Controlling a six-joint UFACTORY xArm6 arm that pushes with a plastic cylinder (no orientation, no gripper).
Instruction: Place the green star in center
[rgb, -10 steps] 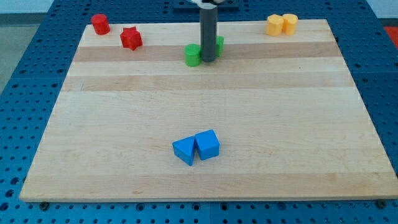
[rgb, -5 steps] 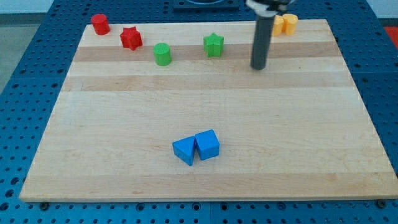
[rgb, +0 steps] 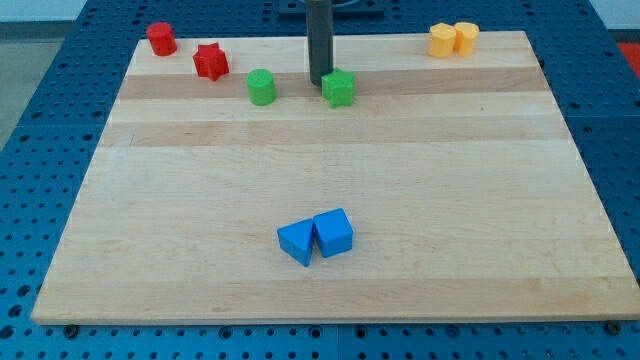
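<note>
Wooden board, my tip touching green star

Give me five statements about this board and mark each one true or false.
1. My tip stands just beyond the green star, on its upper-left side. True.
2. The green star sits at the board's center. False: it lies near the view's top edge.
3. The two blue blocks touch each other. True.
4. The red star lies at the view's right. False: it is at the upper left, near the red cylinder.
5. The two yellow blocks sit side by side in the top right corner. True.
</note>
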